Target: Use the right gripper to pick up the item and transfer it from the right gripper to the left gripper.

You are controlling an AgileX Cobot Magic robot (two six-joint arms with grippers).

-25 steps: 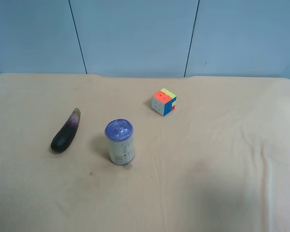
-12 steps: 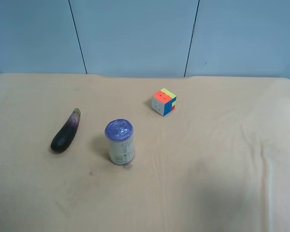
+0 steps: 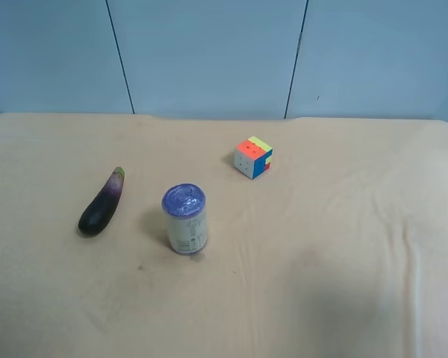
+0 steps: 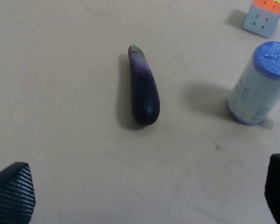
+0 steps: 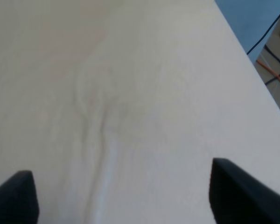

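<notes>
Exterior high: 1 eggplant (image 3: pixel 102 203), 1 can (image 3: pixel 184 219), 1 cube (image 3: pixel 253 156).

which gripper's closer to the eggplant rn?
Left. The left gripper hangs open short of the eggplant, which lies in its wrist view. The right gripper sees bare tablecloth; no eggplant there.

The can (image 3: pixel 185 220) carries label print too small to read
</notes>
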